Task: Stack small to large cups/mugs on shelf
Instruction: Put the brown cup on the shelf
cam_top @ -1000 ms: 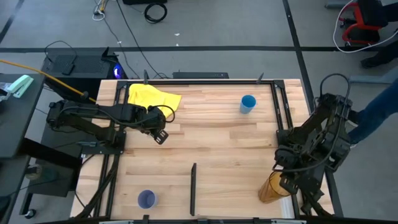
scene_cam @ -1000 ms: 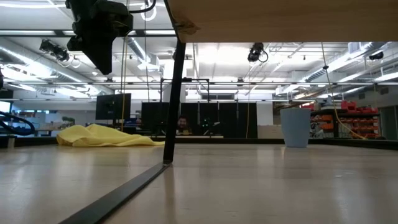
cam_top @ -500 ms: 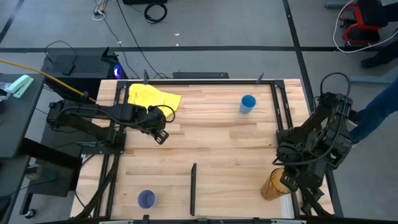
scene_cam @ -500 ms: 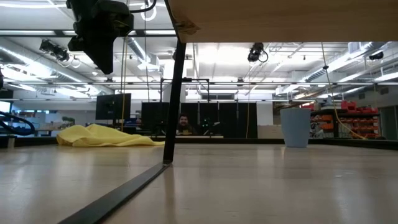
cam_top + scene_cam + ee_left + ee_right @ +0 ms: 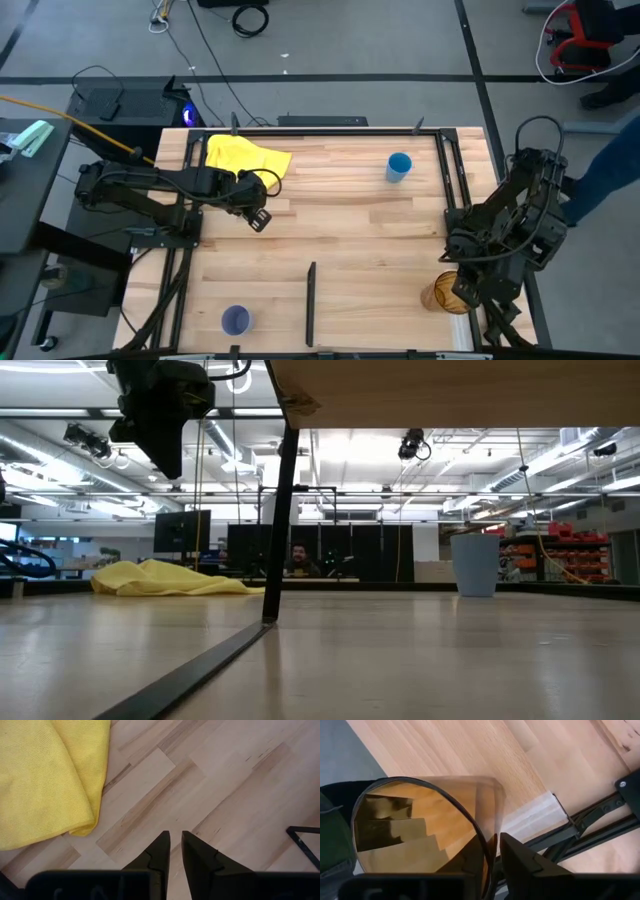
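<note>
The amber tumbler [image 5: 437,294] is at the table's near right corner, its mouth up, and fills the right wrist view [image 5: 425,830]. My right gripper [image 5: 458,290] is opening on it. The blue cup [image 5: 399,166] stands upright on its base far right of the middle, also in the low view [image 5: 475,565]. The lavender cup [image 5: 235,320] stands near the near edge, left of the middle. My left gripper [image 5: 259,219] hangs shut over bare wood by the yellow cloth [image 5: 245,155], touching nothing. My right gripper is slightly open around the amber tumbler's wall at its rim [image 5: 489,851], one finger [image 5: 470,865] inside the cup and one [image 5: 520,860] outside. The fingers come from above, pointing down. The tumbler is close to upright; whether its base is on the table I cannot tell.
A black upright post [image 5: 311,300] stands near the near edge, and in the low view a wooden shelf board [image 5: 450,385] spans the top above it. Black frame rails [image 5: 455,180] run along the table's sides. A person's blue-clad limb [image 5: 610,170] shows beyond the right edge.
My right gripper has turned the amber tumbler from a slant toward upright: it looked long and tilted a second ago, and its round mouth now faces up. The gripper has begun to open on it at the near right corner.
</note>
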Motion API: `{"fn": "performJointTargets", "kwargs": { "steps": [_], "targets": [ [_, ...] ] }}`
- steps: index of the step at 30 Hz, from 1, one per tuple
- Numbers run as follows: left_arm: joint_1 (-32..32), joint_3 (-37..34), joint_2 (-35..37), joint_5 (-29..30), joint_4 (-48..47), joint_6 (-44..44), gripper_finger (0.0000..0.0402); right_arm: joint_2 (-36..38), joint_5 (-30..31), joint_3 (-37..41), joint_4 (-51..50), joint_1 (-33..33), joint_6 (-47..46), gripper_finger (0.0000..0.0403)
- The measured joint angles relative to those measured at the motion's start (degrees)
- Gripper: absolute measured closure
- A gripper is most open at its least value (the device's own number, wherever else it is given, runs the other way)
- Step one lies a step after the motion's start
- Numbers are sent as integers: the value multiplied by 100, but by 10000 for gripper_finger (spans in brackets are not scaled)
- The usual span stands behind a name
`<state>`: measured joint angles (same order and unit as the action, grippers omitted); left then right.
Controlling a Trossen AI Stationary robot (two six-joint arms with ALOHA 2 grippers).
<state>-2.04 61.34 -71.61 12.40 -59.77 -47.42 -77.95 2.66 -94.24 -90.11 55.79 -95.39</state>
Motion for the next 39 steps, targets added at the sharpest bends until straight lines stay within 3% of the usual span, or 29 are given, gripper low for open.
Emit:
{"fn": "performJointTargets", "kwargs": {
  "steps": [16, 23, 33, 39],
  "targets": [
    [0, -2, -1, -1, 9, -66, 341, 10, -275, -11, 75, 0, -74, 265],
    [-1, -2, -1, 0, 33, -118, 344, 11, -259, -387, 108, 0, -295, 249],
    [0, -2, -1, 0, 118, -112, 338, 35, 180, -955, 7, 0, -409, 254],
    [0, -2, 0, 0, 134, -103, 343, 52, 993, -955, 9, -135, -332, 264]
  ]
}}
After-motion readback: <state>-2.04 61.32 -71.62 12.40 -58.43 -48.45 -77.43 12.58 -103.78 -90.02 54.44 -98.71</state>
